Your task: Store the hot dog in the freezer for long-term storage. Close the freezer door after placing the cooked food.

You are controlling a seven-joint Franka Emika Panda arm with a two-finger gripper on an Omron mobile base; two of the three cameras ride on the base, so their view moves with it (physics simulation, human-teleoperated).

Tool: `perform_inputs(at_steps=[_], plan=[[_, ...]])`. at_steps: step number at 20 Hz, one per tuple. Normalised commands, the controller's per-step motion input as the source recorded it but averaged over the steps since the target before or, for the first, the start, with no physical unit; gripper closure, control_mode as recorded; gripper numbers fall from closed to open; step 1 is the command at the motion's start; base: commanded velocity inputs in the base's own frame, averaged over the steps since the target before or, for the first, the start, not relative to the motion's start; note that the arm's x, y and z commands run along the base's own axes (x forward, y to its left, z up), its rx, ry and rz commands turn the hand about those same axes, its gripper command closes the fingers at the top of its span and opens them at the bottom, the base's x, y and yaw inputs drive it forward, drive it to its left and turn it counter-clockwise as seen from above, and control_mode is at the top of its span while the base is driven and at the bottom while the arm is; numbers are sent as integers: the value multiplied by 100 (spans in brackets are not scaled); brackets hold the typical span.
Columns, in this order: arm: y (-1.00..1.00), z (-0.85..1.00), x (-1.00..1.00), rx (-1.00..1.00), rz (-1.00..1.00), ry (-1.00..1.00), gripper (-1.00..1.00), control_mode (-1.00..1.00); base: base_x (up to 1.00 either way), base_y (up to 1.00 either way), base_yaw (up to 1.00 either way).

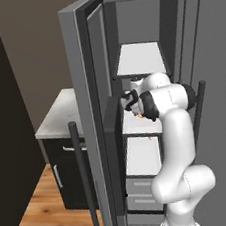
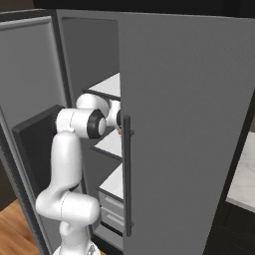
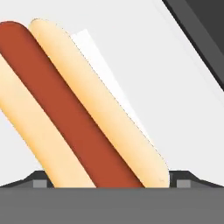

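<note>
— White shelves point(image 1: 139, 60) fill the tall grey freezer point(image 1: 141, 45); where's the food?
— Tan-bunned hot dog with red-brown sausage point(image 3: 74, 109) lies between the dark fingertips point(image 3: 39, 180), over a shelf.
— Gripper point(image 3: 111, 181)?
— Clenched around it. Grey freezer door point(image 1: 87, 113) stands swung wide.

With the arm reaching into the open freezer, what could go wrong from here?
1. The hot dog is close above the white shelf; released tilted, it may roll off.
2. The arm's hand sits inside the freezer; withdrawing carelessly could clip the shelves.
3. The freezer door stands wide open and could be left unclosed.
</note>
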Motion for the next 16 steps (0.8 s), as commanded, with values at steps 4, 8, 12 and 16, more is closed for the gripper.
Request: perform_inputs(at_steps=[4,8,12,16], plan=[[1,6,-58,0,0,0,-100,-100,0,0,0],[12,9,-58,0,0,-1,-100,-100,0,0,0],[25,14,-58,0,0,-3,-100,-100,0,0,0],[24,9,-62,0,0,-4,-100,-100,0,0,0]])
